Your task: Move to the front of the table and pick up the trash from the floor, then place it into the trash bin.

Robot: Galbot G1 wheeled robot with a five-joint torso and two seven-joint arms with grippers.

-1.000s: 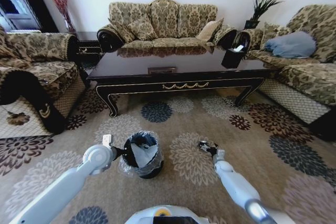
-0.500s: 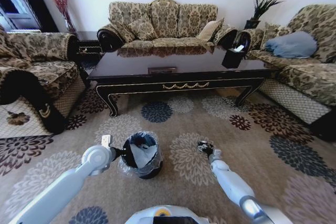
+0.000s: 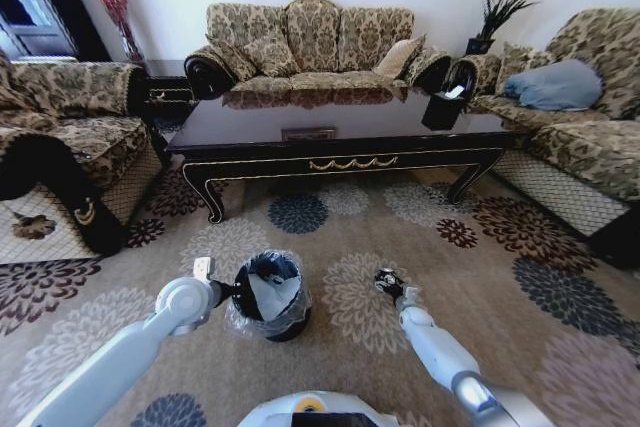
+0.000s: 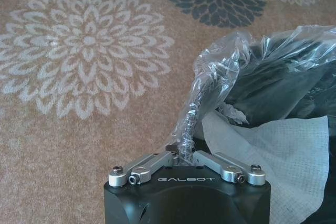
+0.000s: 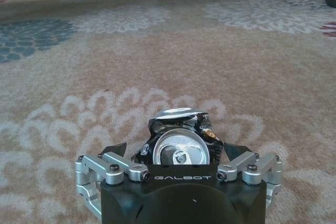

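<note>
The trash bin [image 3: 270, 297], small, round and black, stands on the carpet in front of the long dark table [image 3: 340, 162]. My left gripper [image 3: 232, 289] is at the bin's left rim. In the left wrist view this gripper [image 4: 184, 150] is shut on a twisted fold of the clear liner bag [image 4: 220, 66]. A white paper wad [image 4: 278, 156] lies inside the bin [image 4: 283, 87]. To the right of the bin, low over the carpet, my right gripper [image 3: 388, 282] is open around the trash, a crushed silver-dark can [image 5: 178, 129]. The can sits between its black pads [image 5: 118, 149].
Patterned sofas stand to the left [image 3: 60, 137], behind the table [image 3: 310, 42] and to the right [image 3: 580, 117]. A dark box [image 3: 445, 107] rests on the table's right end. Flowered carpet [image 3: 480, 277] stretches open to the right of my arms.
My right gripper has shifted slightly left, toward the bin. The left arm and the bin have stayed where they were.
</note>
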